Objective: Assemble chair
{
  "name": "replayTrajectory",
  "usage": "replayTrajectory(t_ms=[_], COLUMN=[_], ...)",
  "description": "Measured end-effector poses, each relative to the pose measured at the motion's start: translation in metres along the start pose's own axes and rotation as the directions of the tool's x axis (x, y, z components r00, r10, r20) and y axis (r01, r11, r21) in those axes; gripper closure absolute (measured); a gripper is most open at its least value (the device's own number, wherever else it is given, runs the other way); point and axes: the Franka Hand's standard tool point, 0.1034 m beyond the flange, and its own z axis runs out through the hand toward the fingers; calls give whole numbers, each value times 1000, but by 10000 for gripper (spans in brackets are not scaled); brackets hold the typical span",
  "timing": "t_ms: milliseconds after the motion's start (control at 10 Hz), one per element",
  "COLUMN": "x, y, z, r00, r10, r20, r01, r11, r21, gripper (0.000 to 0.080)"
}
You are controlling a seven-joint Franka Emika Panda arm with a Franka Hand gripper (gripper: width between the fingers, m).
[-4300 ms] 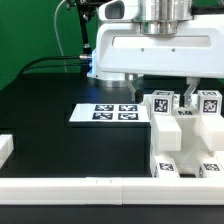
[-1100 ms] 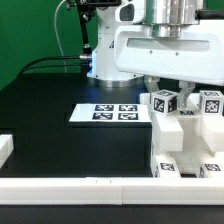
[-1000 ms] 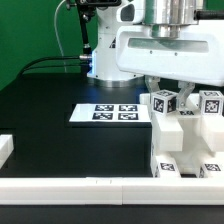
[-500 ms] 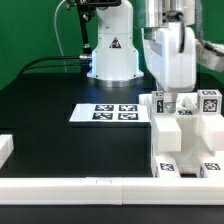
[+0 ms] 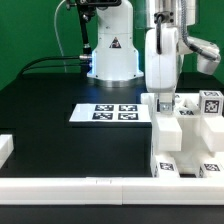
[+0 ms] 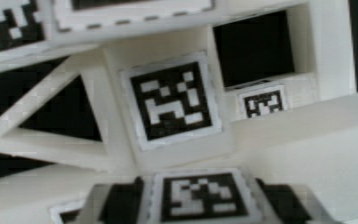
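Note:
The chair [image 5: 185,140] is a blocky white structure with square tags at the exterior view's right. My gripper [image 5: 163,100] stands upright over its left part, turned edge-on to the camera. In the wrist view the gripper [image 6: 202,195] has a dark pad [image 6: 119,196] pressed on each side of a small tagged end of a chair leg [image 6: 202,190]. Beyond it lies a white chair panel [image 6: 105,110] with a tag [image 6: 171,100] and dark openings. In the exterior view the hand hides the held leg end.
The marker board [image 5: 108,112] lies flat to the left of the chair. The robot base [image 5: 110,55] stands behind it. A white rail [image 5: 70,188] runs along the front edge, with a white block [image 5: 5,148] at the far left.
The gripper has turned about a quarter turn around its vertical axis over the chair. It was broadside to the camera and is now edge-on. The chair parts have stayed in place.

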Motion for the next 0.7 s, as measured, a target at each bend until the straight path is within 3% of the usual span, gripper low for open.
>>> replayTrajectory(t_ms=[200,300,500,700], x=[-3,-6,-14,-12], y=[2,2,-6,-4], z=[-1,-7,-33,-28], r00=[1000,1000,998,998], r10=[-9,-16,-42,-43], r20=[2,12,48,41], r01=[9,16,41,41], r11=[1000,1000,998,999], r21=[-1,6,37,33], gripper=[192,163,152,151])
